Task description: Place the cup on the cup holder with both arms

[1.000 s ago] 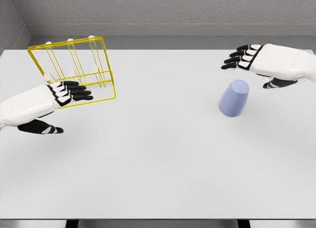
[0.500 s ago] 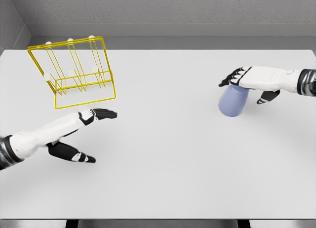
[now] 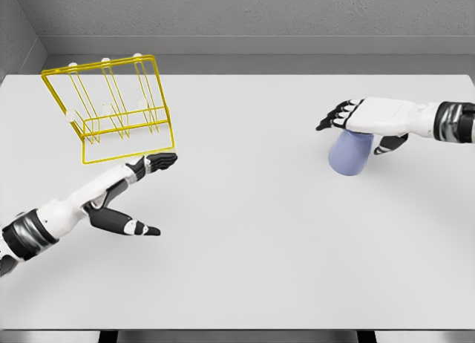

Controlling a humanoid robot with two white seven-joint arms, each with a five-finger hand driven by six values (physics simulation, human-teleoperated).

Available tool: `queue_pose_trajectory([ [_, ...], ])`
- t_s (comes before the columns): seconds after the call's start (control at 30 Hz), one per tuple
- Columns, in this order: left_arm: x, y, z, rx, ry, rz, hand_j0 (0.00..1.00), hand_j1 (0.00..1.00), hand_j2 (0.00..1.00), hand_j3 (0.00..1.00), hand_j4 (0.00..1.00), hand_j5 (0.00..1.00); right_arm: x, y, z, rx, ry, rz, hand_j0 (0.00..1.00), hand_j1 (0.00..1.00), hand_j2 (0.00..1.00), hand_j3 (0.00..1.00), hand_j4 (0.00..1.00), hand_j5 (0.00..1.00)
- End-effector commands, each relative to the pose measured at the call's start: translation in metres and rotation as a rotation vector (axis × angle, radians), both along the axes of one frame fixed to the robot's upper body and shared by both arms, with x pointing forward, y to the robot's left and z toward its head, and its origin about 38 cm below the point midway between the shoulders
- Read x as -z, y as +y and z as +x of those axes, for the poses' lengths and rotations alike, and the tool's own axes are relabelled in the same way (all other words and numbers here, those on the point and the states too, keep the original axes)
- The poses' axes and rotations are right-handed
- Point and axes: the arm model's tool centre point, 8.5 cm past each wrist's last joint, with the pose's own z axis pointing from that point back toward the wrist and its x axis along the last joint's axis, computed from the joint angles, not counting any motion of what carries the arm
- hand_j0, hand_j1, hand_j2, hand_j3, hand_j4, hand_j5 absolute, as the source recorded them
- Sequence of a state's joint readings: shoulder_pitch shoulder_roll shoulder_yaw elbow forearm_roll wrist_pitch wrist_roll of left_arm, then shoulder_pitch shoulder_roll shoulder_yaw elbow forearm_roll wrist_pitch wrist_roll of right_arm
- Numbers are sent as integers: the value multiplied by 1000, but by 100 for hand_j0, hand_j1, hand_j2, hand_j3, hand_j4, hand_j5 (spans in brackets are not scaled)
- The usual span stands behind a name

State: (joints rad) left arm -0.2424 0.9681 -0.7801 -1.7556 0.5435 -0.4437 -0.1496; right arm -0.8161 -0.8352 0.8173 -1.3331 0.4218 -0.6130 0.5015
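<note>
No writing shows on the blue cup (image 3: pixel 350 154) standing upside down at the right of the plain white table (image 3: pixel 252 239), under the spread-fingered right hand (image 3: pixel 361 117), while the left hand (image 3: pixel 130 185) lies open just below the yellow wire cup holder (image 3: pixel 111 105), before grey walls.

Even, bright, diffuse light falls from above on the white table (image 3: pixel 245 239), with no glare. Shadows are faint and soft: a pale smudge under the left hand (image 3: pixel 137 181) and beside the cup (image 3: pixel 350 153). The render is sharp from edge to edge, without visible distortion.
</note>
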Motion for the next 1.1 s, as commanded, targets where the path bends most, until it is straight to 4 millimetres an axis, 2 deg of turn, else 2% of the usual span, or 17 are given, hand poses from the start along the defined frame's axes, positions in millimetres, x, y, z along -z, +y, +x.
queue_pose_trajectory([
  [0.0,18,-1,1,-29,80,32,100,100,100,100,100,100,-3,4,-2,-12,-5,5,100,100,100,100,100,100],
  [0.1,27,0,18,-62,117,47,100,100,100,100,100,100,-1,3,-2,-11,-3,-7,96,96,96,96,96,96],
  [0.23,36,-2,30,-95,163,31,100,100,100,100,100,100,2,2,-2,-9,-2,-22,94,94,94,94,94,94],
  [0.47,52,-16,32,-93,194,8,100,100,100,100,100,100,6,1,-2,-10,-5,-49,79,79,79,79,79,79],
  [0.63,46,-16,40,-135,282,-78,100,100,100,100,100,100,6,1,-3,-13,-9,-58,75,75,75,75,75,75],
  [0.73,41,-16,44,-139,285,-102,100,100,100,100,100,100,5,1,-3,-13,-9,-58,67,67,67,67,67,67],
  [0.97,44,-23,43,-131,301,-98,100,100,100,100,100,100,3,1,-2,-13,-15,-57,53,53,53,53,53,53],
  [1.07,46,-23,46,-150,342,-122,100,100,100,100,100,100,0,1,-2,-12,-21,-55,52,52,52,52,52,52],
])
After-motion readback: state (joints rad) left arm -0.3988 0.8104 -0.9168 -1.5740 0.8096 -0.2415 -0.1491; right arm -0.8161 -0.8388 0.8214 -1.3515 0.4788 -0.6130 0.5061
